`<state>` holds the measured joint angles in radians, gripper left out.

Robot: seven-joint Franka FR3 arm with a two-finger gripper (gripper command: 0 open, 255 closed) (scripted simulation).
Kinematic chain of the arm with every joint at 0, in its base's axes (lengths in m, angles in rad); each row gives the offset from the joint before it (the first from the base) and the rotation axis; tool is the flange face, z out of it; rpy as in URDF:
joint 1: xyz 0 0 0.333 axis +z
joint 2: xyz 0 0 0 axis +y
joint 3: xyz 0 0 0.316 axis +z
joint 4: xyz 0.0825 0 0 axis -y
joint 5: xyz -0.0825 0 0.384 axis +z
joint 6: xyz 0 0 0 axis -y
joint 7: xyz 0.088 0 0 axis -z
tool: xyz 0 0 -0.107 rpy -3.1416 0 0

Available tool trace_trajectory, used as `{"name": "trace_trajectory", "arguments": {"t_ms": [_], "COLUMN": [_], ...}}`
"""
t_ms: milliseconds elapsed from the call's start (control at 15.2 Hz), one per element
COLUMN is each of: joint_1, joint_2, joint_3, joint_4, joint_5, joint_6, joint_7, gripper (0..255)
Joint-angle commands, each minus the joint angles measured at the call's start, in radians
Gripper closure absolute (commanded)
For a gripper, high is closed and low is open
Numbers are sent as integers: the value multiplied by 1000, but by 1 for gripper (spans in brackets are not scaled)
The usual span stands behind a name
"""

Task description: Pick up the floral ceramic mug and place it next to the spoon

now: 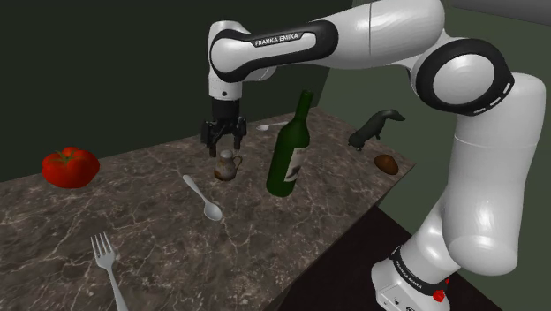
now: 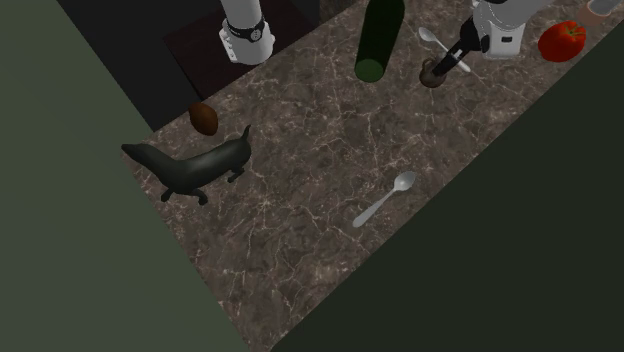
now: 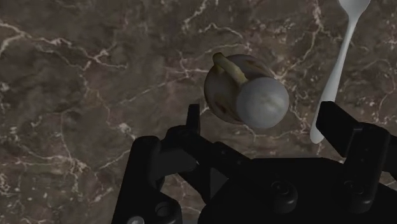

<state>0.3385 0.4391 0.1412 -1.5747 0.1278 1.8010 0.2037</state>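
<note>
The mug (image 1: 228, 165) is small, beige-brown with a mottled pattern and a side handle, and it stands upright on the dark marble counter (image 1: 150, 221). My gripper (image 1: 223, 134) hangs just above it, open, its fingers apart and touching nothing. In the wrist view the mug (image 3: 245, 95) lies just ahead of my gripper (image 3: 264, 124), between the finger lines. A grey spoon (image 1: 202, 197) lies a little nearer the shoulder camera than the mug, and its pale handle (image 3: 337, 63) runs beside the mug. From the second exterior view, the mug (image 2: 433, 73) sits under the gripper (image 2: 462, 50).
A green wine bottle (image 1: 291, 146) stands close on the mug's right in the shoulder view. A second spoon (image 2: 385, 200) lies farther off. A red tomato (image 1: 71, 166), a fork (image 1: 108, 265), a dark animal figure (image 2: 195, 168) and a brown lump (image 2: 203, 118) also rest on the counter.
</note>
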Motion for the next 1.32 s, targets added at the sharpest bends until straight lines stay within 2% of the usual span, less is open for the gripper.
{"name": "trace_trajectory", "arguments": {"t_ms": [0,462,528,1122,1254], "joint_1": [1,1,1,1,1], "joint_2": [2,2,2,2,-6], "joint_3": [0,0,0,0,1], "joint_4": [-20,-20,-20,-20,-6], "joint_5": [0,0,0,0,0], "joint_6": [22,21,21,22,-1], "joint_7": [-1,-1,-1,-1,2], "gripper": [0,0,255,255,255]}}
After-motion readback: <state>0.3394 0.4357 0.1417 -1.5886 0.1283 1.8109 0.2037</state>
